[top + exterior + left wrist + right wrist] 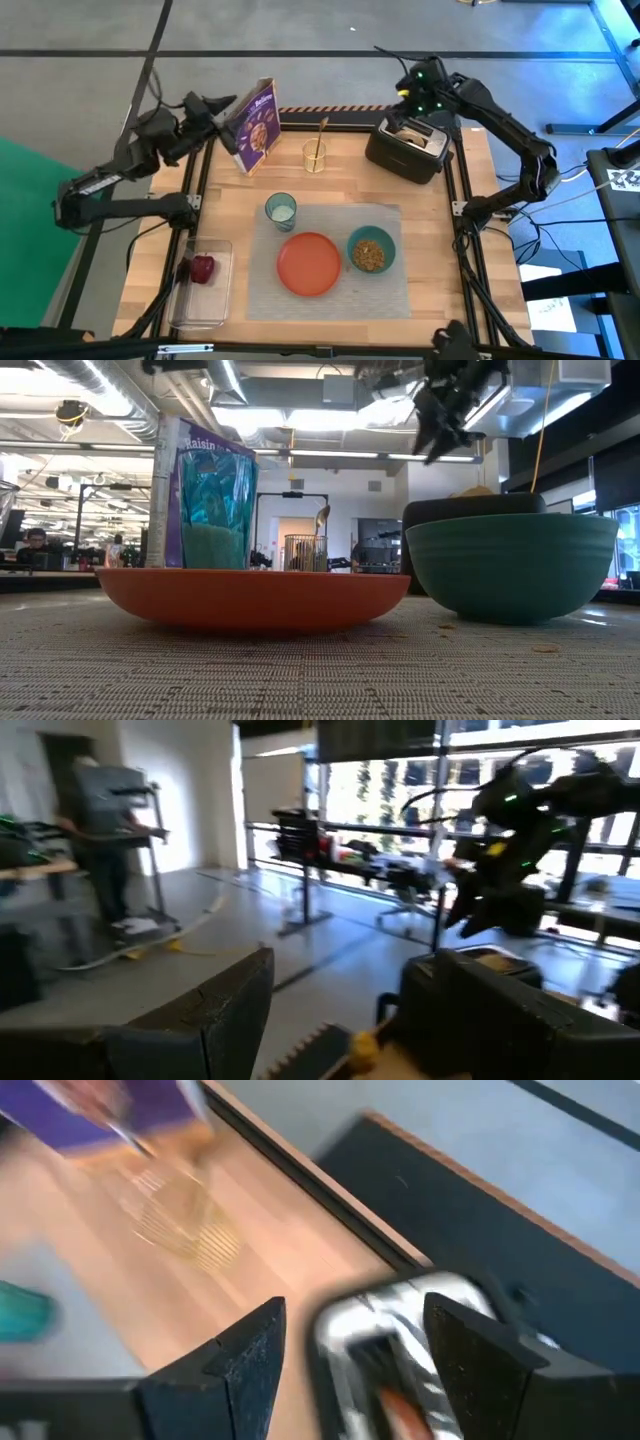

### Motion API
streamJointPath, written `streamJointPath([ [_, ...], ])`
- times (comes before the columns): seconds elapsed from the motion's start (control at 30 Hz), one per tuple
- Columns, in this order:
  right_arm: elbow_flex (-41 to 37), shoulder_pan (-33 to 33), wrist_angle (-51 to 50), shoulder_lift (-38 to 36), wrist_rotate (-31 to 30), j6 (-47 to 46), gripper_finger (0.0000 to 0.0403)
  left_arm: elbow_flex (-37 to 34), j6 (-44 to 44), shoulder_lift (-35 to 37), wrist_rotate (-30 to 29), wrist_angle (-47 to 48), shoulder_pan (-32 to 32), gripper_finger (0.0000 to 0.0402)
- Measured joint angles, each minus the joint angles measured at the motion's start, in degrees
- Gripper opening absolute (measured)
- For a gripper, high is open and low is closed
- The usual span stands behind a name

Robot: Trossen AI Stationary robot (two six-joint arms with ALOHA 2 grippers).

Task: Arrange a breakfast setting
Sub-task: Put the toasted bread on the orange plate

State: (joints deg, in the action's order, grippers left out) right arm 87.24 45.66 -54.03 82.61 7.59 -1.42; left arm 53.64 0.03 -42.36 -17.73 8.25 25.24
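**Plate, bowl and cup on the mat; right arm over the toaster**

A grey placemat (330, 262) lies at lower centre of the overhead frame, bearing a round orange plate (308, 263) with a teal bowl (371, 249) just to its right, brown cereal (369, 256) inside it. A pale blue cup (281, 209) stands at the mat's upper left corner. The red fruit (203, 268) sits in a clear tray (203, 285) at lower left, well apart from the mat. A gold spoon (321, 138) stands upright in a wire holder (315, 157) at upper centre, between the purple cereal box (257, 126) and the black toaster (410, 146).

The right gripper (413, 92) hangs above the toaster at upper right, its fingers (246, 1360) spread apart and holding nothing; its wrist camera looks down on the toaster's chrome top. A bagel (411, 132) shows in the slot. The left gripper (222, 106) sits at upper left, just beside the cereal box's left edge, fingers (215, 1020) open, grasping nothing.
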Motion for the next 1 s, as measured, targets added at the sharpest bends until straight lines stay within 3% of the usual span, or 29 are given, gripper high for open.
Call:
streamJointPath([
  [0.1, 0.00, 1.44, -5.94, 0.00, -3.35, 3.06, 0.0227, 3.31, -1.26, -4.43, 1.04, 0.18, -2.21, 0.0270],
  [0.3, -0.02, 3.65, -16.76, 0.02, -3.54, 5.89, 0.0227, 10.20, -0.98, -12.81, 2.69, 3.83, -5.79, 0.0270],
  [0.53, -0.40, 3.59, -18.68, 0.02, -3.52, 7.20, 0.0227, 14.32, -2.37, -18.99, 5.05, 6.93, -6.15, 0.0270],
  [0.83, -8.08, 3.48, -17.20, 0.05, -4.67, 7.45, 0.0225, 15.00, -5.97, -23.54, 8.36, 6.76, -6.20, 0.0270],
  [1.0, -9.15, 3.44, -15.77, -0.20, -5.81, 7.15, 0.0180, 15.00, -8.83, -24.17, 8.30, 6.70, -6.17, 0.0270],
])
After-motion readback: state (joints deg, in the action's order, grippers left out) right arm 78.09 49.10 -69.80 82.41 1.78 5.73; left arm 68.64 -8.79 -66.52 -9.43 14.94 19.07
